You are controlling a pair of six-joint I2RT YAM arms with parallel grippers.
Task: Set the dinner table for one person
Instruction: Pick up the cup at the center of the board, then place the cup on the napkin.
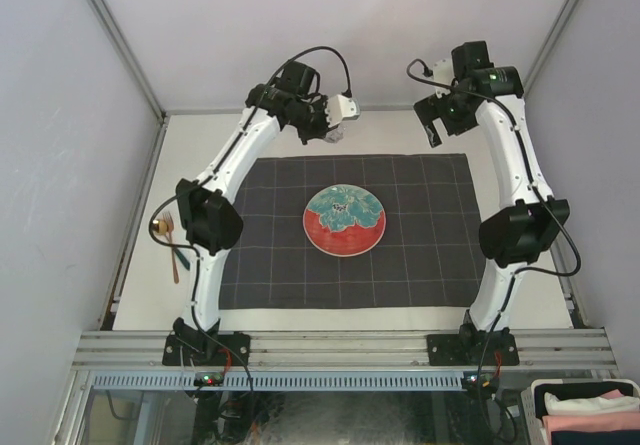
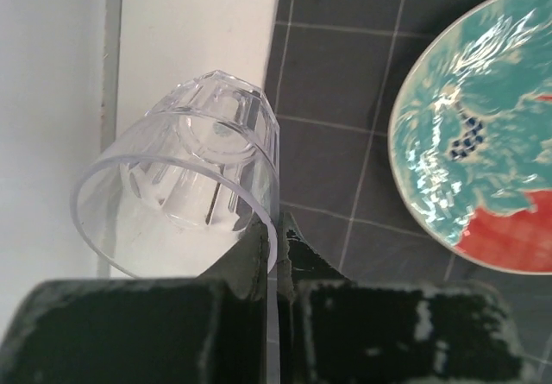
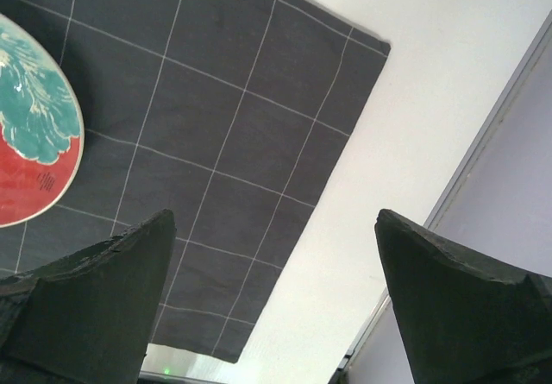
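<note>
My left gripper [image 1: 330, 125] [image 2: 278, 239] is shut on the rim of a clear faceted glass [image 1: 338, 133] [image 2: 177, 181], which hangs tilted just beyond the middle of the far edge of the dark checked cloth [image 1: 420, 235] [image 2: 345, 82]. A round plate [image 1: 344, 220] [image 2: 483, 134] [image 3: 30, 125], teal and red, lies at the cloth's middle on the off-white dinner table [image 1: 400, 305] [image 2: 198, 22] [image 3: 414, 99]. My right gripper [image 1: 433, 125] [image 3: 274, 220] stands open and empty above the cloth's far right corner [image 3: 216, 99].
A gold spoon [image 1: 168, 237] lies on the table left of the cloth, beside my left arm's elbow. Grey rails and purple-grey walls [image 1: 60, 165] border the table. A bin of folded cloths [image 1: 590, 410] sits below the near right corner.
</note>
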